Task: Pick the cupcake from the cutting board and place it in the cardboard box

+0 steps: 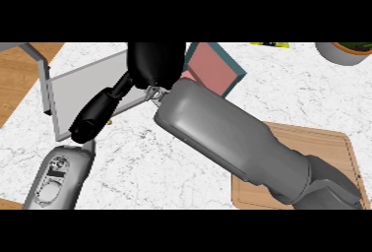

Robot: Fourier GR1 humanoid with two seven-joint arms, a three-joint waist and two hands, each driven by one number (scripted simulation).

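The right hand (pixel 155 61) reaches far-centre over the cardboard box (pixel 80 88), the left hand stretched out across the grey interior; I cannot tell whether their fingers pinch anything. The cupcake is not visible, and the cutting board (pixel 320 147) at near right shows none. The forearm hides the box's right wall, so a release could snag that rim. The left hand is in view.

Likely a kitchen: white marble counter (pixel 305 98) with a wooden cutting board (pixel 330 147)
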